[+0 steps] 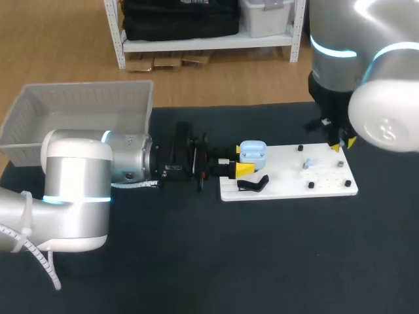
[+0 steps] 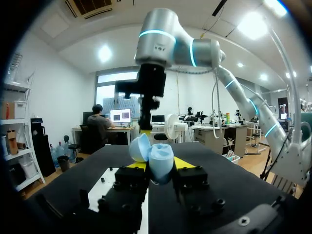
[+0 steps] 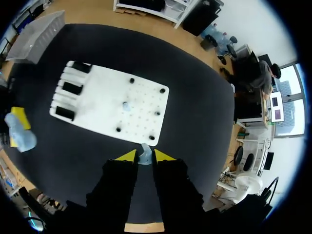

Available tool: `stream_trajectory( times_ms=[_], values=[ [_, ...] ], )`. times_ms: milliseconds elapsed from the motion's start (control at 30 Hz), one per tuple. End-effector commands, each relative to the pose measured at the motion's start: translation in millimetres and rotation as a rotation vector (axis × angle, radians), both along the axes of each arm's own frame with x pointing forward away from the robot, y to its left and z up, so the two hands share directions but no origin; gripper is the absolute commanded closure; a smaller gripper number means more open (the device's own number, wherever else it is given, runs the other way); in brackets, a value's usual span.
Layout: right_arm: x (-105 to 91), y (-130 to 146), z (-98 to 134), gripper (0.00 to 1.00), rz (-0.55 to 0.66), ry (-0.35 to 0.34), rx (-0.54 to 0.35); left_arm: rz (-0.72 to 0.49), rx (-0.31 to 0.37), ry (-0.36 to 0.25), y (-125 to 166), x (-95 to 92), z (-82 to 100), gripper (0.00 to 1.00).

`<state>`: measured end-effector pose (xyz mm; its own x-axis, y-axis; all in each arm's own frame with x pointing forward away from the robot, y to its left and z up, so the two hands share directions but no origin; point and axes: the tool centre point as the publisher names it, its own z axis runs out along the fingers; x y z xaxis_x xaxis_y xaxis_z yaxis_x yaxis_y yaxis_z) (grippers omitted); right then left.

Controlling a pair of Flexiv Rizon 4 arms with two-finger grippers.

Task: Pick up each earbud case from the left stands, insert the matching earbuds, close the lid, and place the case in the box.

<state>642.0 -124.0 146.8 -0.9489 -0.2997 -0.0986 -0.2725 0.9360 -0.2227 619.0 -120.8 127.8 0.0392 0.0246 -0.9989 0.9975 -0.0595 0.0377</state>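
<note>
**Q:** While the left end effector (image 2: 160,165) grips the pale blue earbud case (image 1: 253,154), where does the case sit?

**A:** Pinched between both yellow tips, lid swung open, above the left end of the white board (image 1: 327,186).

**Q:** And the right end effector (image 3: 145,157)?

**A:** Closed around a small pale earbud (image 3: 145,151), above the board's right end. A second earbud (image 1: 308,162) lies on the board among black pegs (image 1: 311,186). The grey box (image 1: 78,104) stands at the back left of the dark worktop (image 1: 262,261).
</note>
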Motion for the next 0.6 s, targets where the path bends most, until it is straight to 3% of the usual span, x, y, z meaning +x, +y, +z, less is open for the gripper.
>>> stream_trajectory(
  times_ms=[33,300,600],
  values=[
    [-23.7,19.8,46.8,1.0,0.018,-0.021,0.019,0.006,-0.003,-0.003,0.1,-1.6,-0.6,1.0],
    [-49.4,61.6,60.6,1.0,0.119,-0.01,0.04,0.006,-0.003,-0.003,0.1,-1.6,-0.6,1.0],
    [-52.2,65.5,60.2,1.0,0.131,-0.009,0.041,0.006,-0.003,-0.003,0.1,-1.6,-0.6,1.0]
  ],
)
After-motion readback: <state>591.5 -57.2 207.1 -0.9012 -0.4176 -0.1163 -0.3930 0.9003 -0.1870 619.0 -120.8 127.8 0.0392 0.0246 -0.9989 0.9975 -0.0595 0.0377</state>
